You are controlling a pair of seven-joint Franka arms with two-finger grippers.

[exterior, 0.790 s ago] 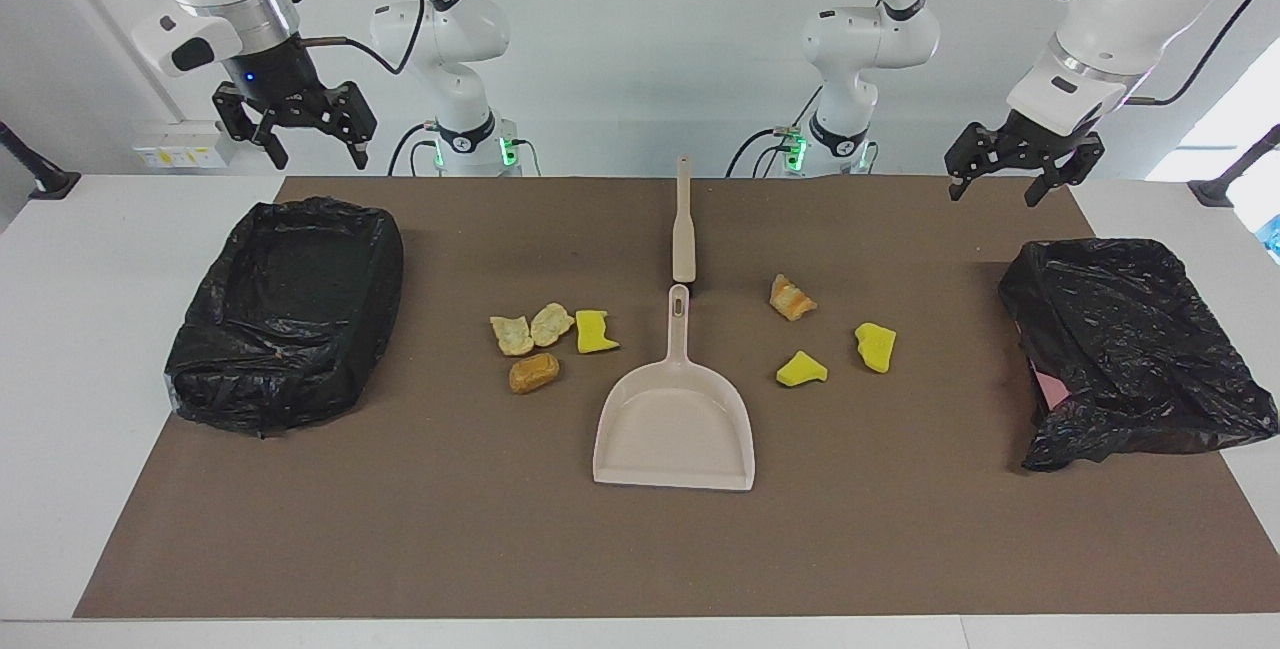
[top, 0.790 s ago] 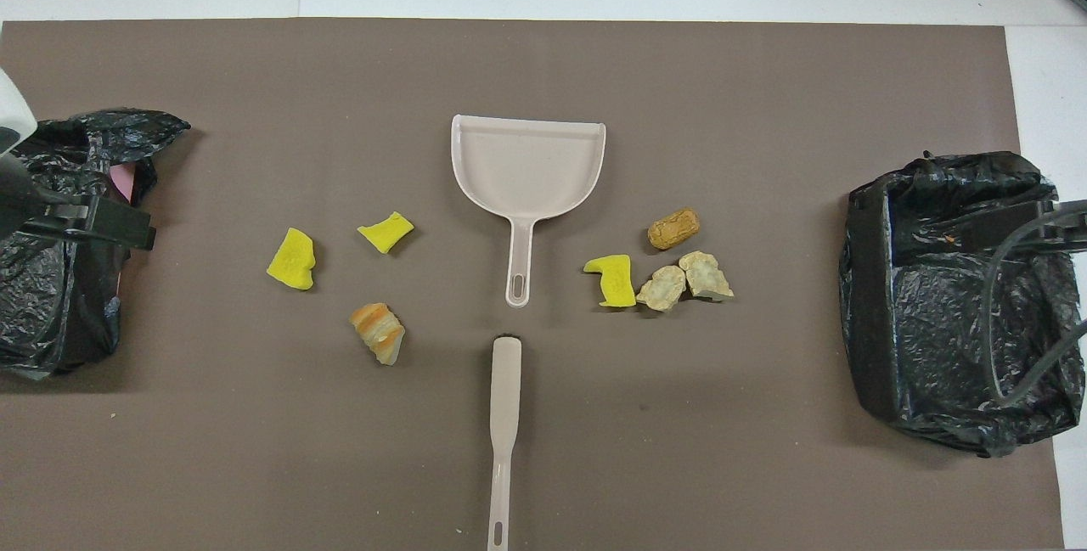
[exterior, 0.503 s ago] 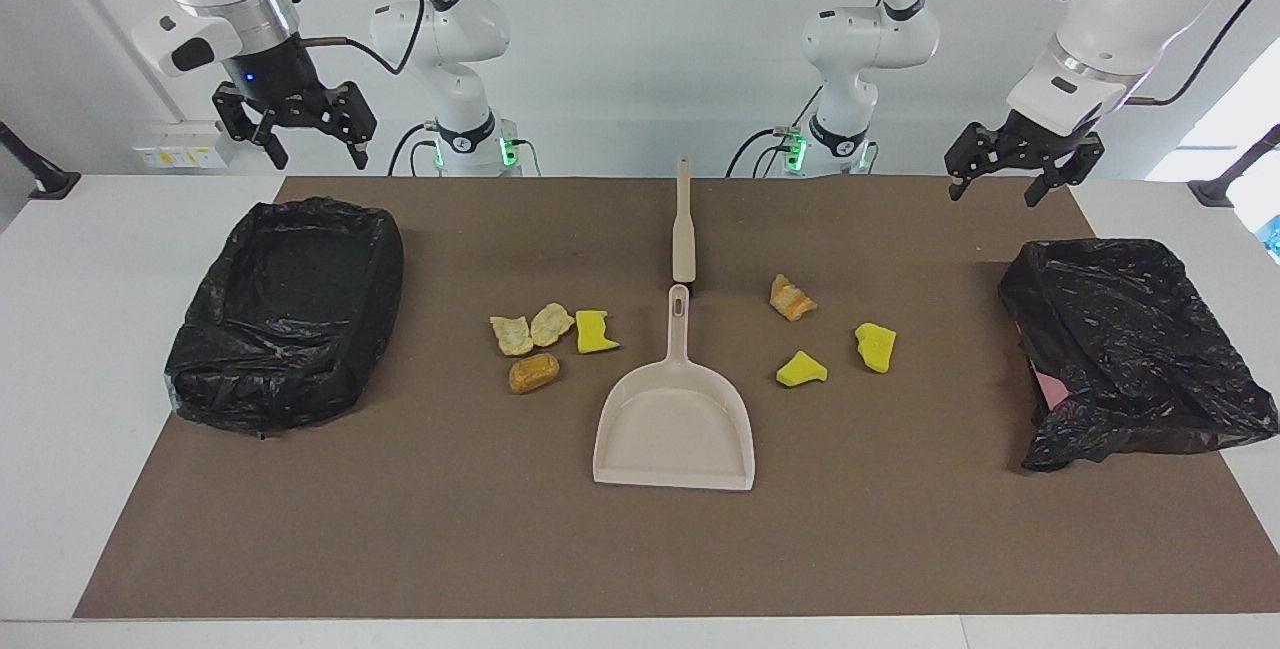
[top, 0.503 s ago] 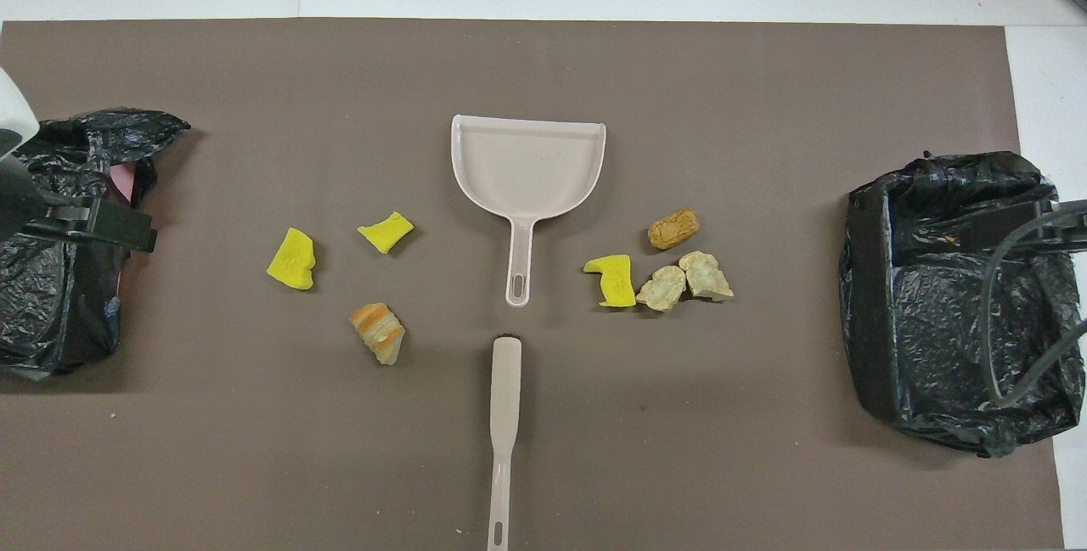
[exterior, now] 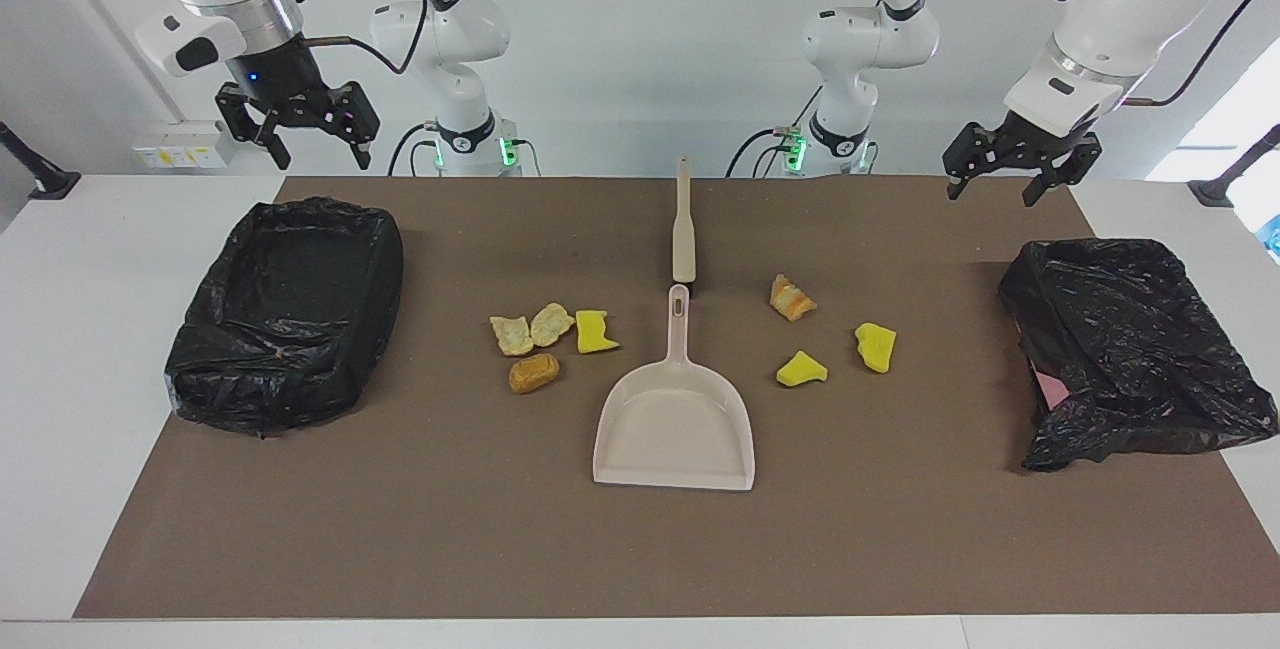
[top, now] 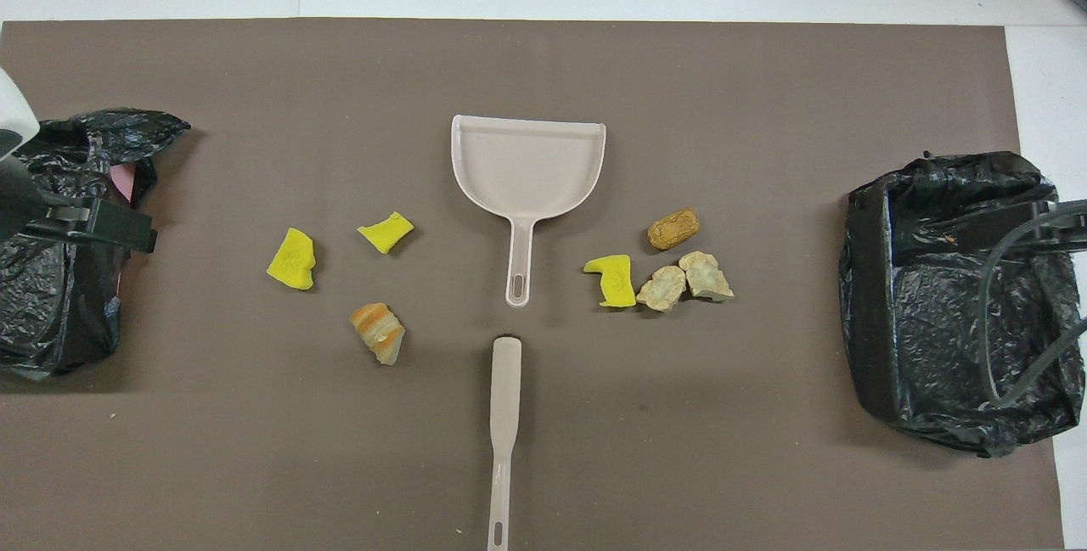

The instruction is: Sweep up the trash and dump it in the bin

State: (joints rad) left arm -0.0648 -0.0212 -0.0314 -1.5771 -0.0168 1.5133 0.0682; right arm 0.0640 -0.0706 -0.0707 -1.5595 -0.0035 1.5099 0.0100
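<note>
**Nothing picked up yet, and the trash is split**

My left gripper and right gripper both hang wide open and empty, each over its own end of the surface. The trash lies on the brown mat in two clusters flanking the dustpan handle. The brush lies flat, so my grip could slip. Hard sweeps might bounce sponge scraps past the pan, and the crumpled bin by my left arm could catch the pan's edge.
</note>
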